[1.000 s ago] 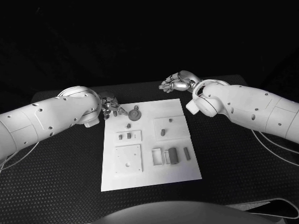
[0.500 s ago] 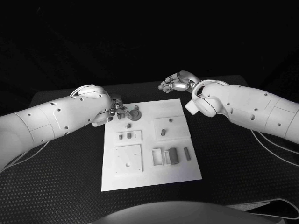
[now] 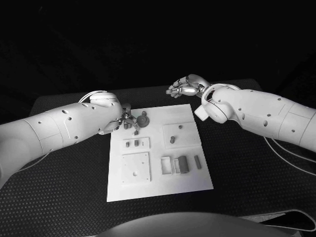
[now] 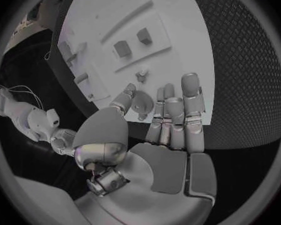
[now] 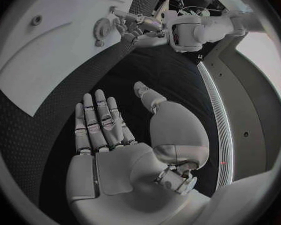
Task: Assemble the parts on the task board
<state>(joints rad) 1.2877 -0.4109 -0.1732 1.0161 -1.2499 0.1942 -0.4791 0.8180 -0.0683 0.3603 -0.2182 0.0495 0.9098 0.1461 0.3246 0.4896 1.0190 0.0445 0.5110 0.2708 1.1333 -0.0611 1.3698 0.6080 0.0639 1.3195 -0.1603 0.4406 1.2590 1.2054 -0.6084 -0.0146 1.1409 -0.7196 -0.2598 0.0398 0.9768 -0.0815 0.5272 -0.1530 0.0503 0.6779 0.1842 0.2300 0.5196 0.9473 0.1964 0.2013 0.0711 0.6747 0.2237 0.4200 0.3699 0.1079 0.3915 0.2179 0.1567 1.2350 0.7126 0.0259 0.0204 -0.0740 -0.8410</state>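
Head view, left hand [image 3: 127, 118] fingers apart at gear [image 3: 142, 119], right hand [image 3: 187, 88] empty, spread.

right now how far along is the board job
Early, by the look of it. Nothing clearly reads as finished: small parts lie loose on the white board. In hand: the left hand is over the board's far corner with its fingers beside the round gear, by a small part, though whether it grips it I cannot tell. The right hand hovers open off the board, holding nothing. Seating the gear and the other parts is left.
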